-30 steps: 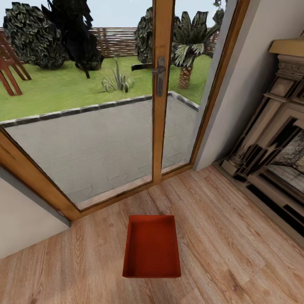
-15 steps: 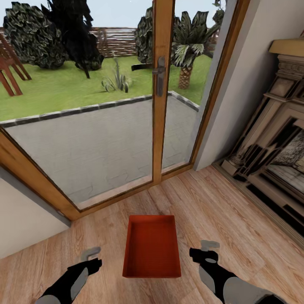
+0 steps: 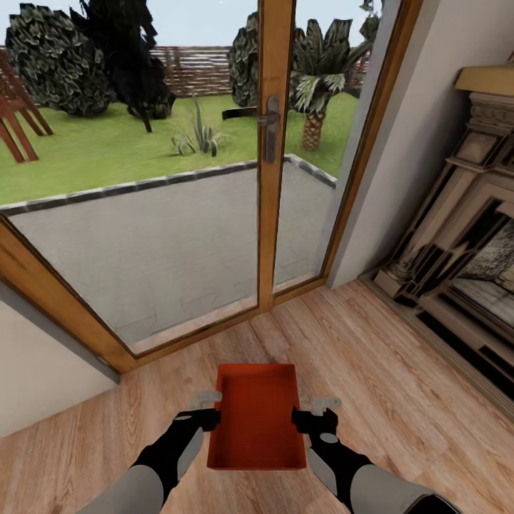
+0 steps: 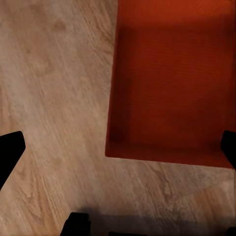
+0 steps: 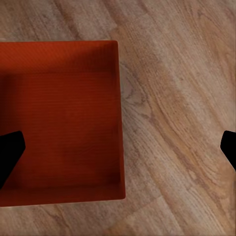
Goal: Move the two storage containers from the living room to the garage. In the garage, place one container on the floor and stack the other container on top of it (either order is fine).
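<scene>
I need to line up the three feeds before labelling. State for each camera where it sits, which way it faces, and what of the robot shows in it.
Head view: on the robot's head, facing forward and down at the orange-red container on the wood-plank floor; left gripper and right gripper show.
Left wrist view: near the left gripper, facing down at the container; dark fingertips show.
Right wrist view: near the right gripper, facing down at the container; fingertips show.
All share container and floor.
</scene>
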### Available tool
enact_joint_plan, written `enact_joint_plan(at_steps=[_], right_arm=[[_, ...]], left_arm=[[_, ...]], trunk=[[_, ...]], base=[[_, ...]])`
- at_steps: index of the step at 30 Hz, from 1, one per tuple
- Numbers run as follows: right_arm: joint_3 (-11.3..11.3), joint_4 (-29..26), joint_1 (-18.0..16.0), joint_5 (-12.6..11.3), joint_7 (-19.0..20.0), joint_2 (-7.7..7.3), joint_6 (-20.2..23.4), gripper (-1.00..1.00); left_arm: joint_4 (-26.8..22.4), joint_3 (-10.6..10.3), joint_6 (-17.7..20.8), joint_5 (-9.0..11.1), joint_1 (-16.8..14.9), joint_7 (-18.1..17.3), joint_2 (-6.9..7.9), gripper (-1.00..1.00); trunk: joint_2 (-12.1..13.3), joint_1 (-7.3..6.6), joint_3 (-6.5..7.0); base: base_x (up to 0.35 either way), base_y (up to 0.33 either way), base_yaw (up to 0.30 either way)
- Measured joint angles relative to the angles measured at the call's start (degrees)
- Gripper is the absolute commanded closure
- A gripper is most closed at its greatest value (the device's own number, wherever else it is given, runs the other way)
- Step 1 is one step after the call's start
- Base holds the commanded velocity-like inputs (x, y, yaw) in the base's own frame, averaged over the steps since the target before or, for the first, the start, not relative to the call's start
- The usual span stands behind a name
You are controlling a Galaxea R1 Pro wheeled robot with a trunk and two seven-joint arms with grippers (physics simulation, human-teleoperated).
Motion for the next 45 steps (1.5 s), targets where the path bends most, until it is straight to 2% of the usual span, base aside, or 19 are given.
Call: enact_joint_plan(at_steps=[21, 25, 39, 45], right_arm=[[-0.1, 0.2, 0.0, -0.1, 0.1, 0.11, 0.0, -1.0], [-0.1, 0.2, 0.0, -0.1, 0.1, 0.18, -0.1, -1.0], [-0.1, 0.4, 0.0, 0.0, 0.5, -0.14, -0.2, -1.0], [0.0, 0.4, 0.0, -0.1, 2.2, -0.11, -0.2, -1.0]], left_arm=[[-0.8, 0.2, -0.7, -0.2, 0.0, 0.1, -0.35, -1.0], [-0.4, 0.0, -4.1, -0.2, 0.0, 0.2, -0.29, -1.0], [-0.6, -0.3, -4.7, -0.3, 0.0, 0.3, -0.21, -1.0], [-0.1, -0.2, -4.7, -0.3, 0.0, 0.3, -0.13, -1.0]], trunk=[[0.0, 0.0, 0.0], [-1.6, 0.87, -0.71], [-7.2, 3.95, -3.23], [-9.6, 5.27, -4.31]], base=[[0.0, 0.0, 0.0], [0.0, 0.0, 0.0], [0.0, 0.0, 0.0], [0.0, 0.0, 0.0]])
